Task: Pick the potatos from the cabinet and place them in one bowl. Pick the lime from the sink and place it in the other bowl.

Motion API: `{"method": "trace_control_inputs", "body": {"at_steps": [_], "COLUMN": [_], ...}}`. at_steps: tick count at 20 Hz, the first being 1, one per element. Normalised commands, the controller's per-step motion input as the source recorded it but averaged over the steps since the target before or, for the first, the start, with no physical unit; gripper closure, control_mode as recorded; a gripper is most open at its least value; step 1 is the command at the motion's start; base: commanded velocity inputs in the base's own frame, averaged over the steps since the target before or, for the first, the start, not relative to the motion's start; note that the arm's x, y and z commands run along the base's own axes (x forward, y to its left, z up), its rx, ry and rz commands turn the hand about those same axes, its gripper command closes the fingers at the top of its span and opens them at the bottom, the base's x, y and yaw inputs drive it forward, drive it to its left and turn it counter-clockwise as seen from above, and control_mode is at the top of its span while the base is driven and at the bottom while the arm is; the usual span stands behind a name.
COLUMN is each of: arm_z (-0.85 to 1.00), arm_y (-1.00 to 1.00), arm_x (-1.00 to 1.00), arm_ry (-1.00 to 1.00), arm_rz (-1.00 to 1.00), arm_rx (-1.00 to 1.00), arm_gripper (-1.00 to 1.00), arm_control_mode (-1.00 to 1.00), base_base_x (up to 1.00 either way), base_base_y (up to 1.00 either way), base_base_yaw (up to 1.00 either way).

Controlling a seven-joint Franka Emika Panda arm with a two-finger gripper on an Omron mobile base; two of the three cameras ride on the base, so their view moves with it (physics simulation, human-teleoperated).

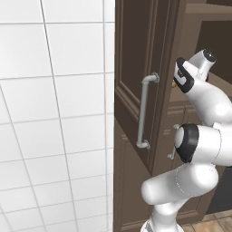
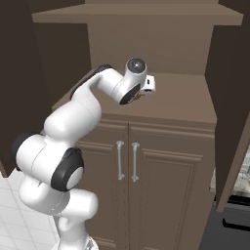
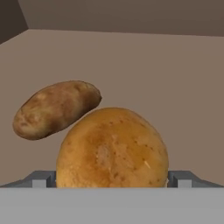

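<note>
In the left base view, the cabinet door (image 1: 136, 68) stands swung open beside a white tiled wall (image 1: 54, 113), its long grey bar handle (image 1: 144, 111) upright on the panel. The white arm (image 1: 199, 136) rises from the lower right and reaches past the door edge into the cabinet opening; a sliver of golden-brown shows just beside the wrist, too small to identify.

In the right base view, the arm (image 2: 63, 141) climbs from the lower left and bends over the brown cabinet shelf (image 2: 180, 102), the wrist pointing down at the shelf surface. A bit of golden-brown potato (image 2: 138, 97) peeks out under the hand. Below the shelf are 2 low doors with thin paired handles (image 2: 127, 160). The open door (image 2: 232, 122) hangs at the right.

In the hand view, 2 potatoes lie on the shelf. The nearer potato (image 3: 113, 148), round and golden, sits between the 2 finger tips (image 3: 40, 180) of the gripper (image 3: 112, 179), which stands spread wide; the tips flank it on either side, and whether they touch it cannot be told. The second potato (image 3: 54, 108), darker and more oblong, lies just beyond and to the left, appearing to touch the first.
</note>
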Motion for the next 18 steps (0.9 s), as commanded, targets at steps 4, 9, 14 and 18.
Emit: {"method": "trace_control_inputs", "body": {"at_steps": [4, 9, 14, 18], "arm_z": [-0.09, -0.23, -0.19, -0.04], "arm_y": [0.00, 0.00, 0.00, 0.00], "arm_x": [0.00, 0.00, 0.00, 0.00], "arm_ry": [0.00, 0.00, 0.00, 0.00], "arm_rz": [0.00, 0.00, 0.00, 0.00], "arm_rx": [0.00, 0.01, 0.00, 0.00], "arm_gripper": [-1.00, 1.00, 1.00, 1.00], "arm_control_mode": [-1.00, -1.00, -1.00, -1.00], "base_base_x": [0.00, 0.00, 0.00, 0.00], "base_base_y": [0.00, 0.00, 0.00, 0.00], "base_base_yaw": [0.00, 0.00, 0.00, 0.00]}}
